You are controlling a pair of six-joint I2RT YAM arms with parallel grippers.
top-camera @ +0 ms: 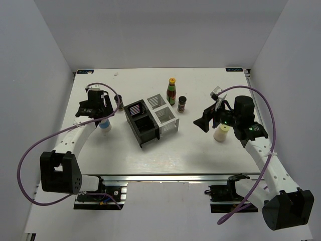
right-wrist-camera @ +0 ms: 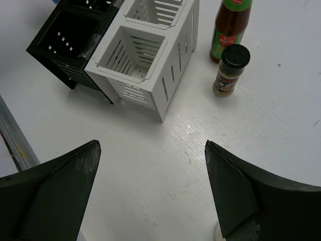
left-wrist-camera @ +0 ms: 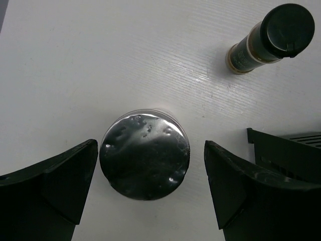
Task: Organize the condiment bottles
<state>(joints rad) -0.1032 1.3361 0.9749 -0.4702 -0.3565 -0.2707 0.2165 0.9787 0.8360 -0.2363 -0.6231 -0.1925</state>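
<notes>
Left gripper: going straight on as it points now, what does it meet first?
The silver-lidded jar: the left gripper points down with open fingers either side of its lid, so likely the lid first; the gap is hard to judge.

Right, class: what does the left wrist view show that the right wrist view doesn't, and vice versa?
Only left wrist: the silver-lidded jar between the fingers of the open left gripper, and a black-lidded spice jar beyond it. Only right wrist: the sauce bottle, a second spice jar beside it, the rack's white half, and the open right gripper. Both: the white table and the rack's black half.
</notes>
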